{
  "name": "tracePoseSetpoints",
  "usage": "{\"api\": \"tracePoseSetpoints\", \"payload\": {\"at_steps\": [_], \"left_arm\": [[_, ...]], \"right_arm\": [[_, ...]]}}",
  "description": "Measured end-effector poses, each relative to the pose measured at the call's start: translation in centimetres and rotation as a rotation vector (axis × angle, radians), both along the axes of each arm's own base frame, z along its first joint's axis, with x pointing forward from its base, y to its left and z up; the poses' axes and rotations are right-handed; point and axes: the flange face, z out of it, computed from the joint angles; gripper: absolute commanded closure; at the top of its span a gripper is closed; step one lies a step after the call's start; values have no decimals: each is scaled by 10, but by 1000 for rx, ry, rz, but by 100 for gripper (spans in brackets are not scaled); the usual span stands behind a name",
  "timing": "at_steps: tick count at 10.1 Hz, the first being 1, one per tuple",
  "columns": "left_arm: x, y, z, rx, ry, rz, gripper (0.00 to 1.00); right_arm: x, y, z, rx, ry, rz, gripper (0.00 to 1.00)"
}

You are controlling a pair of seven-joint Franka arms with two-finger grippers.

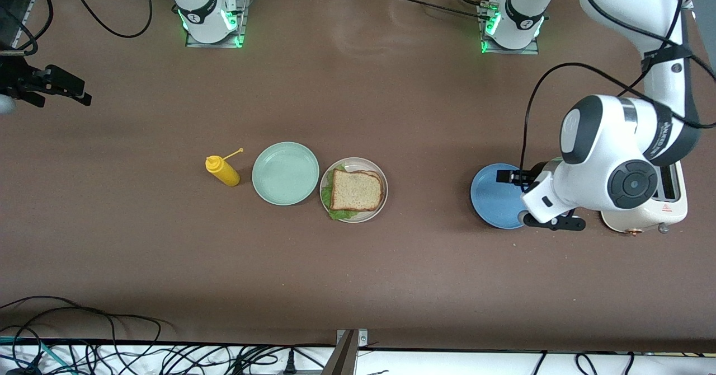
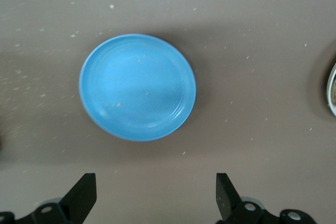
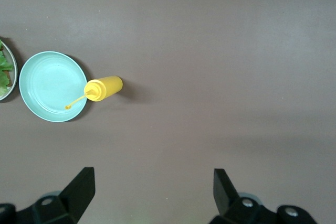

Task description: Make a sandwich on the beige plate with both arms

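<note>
We see only the top slice of the brown-crusted wholemeal sandwich (image 1: 357,190); whatever lies beneath it is hidden, save the crinkled green lettuce at its edges. The round pale beige plate (image 1: 380,173) under that sandwich is cut off by the edge in both wrist views. Well away from the sandwich, toward the left arm's end of the table, the white left arm covers part of the round blue plate (image 1: 492,196) and most of the cream toaster (image 1: 671,207) beside it.

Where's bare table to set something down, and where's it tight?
Free: the stretch between the beige plate and blue plate, and the strip nearer the camera. Crowded: mustard bottle, mint-green plate and beige plate nearly touch; left gripper hangs by the toaster.
</note>
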Motion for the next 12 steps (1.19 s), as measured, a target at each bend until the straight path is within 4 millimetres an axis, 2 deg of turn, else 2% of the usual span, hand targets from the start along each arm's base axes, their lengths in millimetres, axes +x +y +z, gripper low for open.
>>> {"api": "tracePoseSetpoints", "payload": {"at_steps": [1,3,8,10,12], "left_arm": [[-2,0,10,6,8,-5,0],[-5,6,15,51,21,-16,0],[-11,40,57,128,-9,4,0],[-20,69,103,130,-65,39,0],[-40,95,149,90,-106,71,0]], "right_arm": [[0,0,0,0,0,0,0],[0,0,0,0,0,1,0],[0,-4,0,-31,1,2,0],[-1,-6,1,-59,1,4,0],[-1,-7,1,-61,1,4,0]]}}
